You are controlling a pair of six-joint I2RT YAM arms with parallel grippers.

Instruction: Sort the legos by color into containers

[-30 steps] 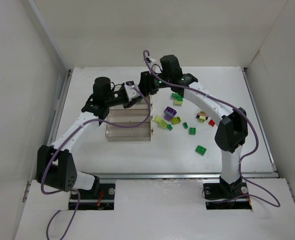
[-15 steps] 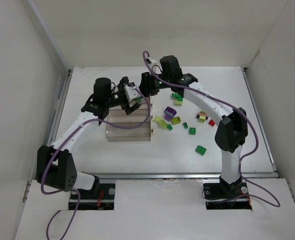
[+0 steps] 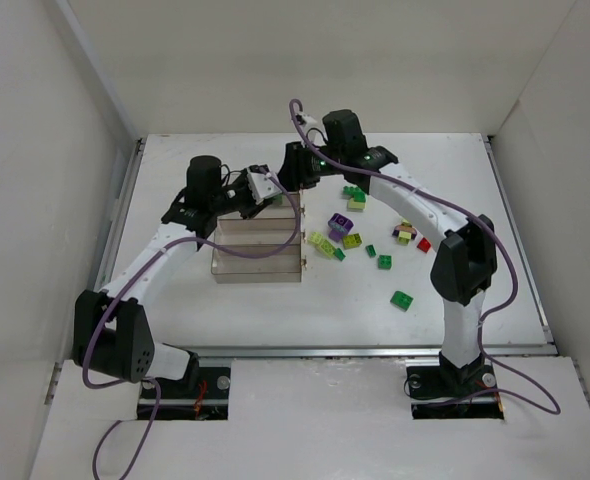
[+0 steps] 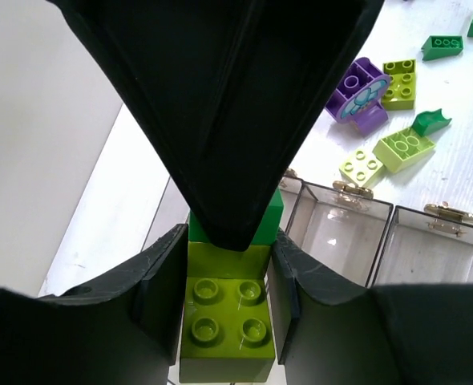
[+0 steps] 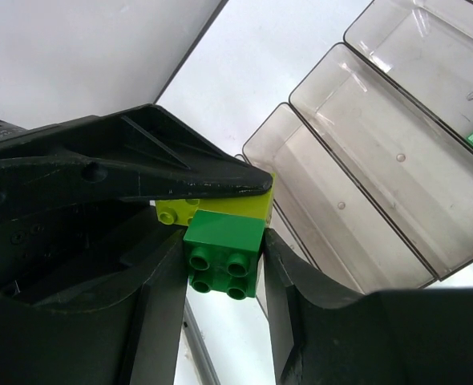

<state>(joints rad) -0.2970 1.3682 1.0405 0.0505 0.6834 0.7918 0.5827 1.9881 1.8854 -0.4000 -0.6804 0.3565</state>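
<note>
The left claw [image 3: 259, 188] pinches a yellow-green brick [image 4: 224, 317]. The right claw [image 3: 293, 172] pinches a dark green brick [image 5: 223, 253]. The two bricks are stuck together. I think each claw holds one so they can pull them apart, because the two colors go in different bins [image 5: 381, 160].

The pair hangs over the far end of the clear tray [image 3: 258, 262], close to its edge. The bins below are open on top and have lots of room. Most of the other legos [image 3: 350, 240] lie on the table [image 3: 455, 170] to the right, well apart from the claws.
</note>
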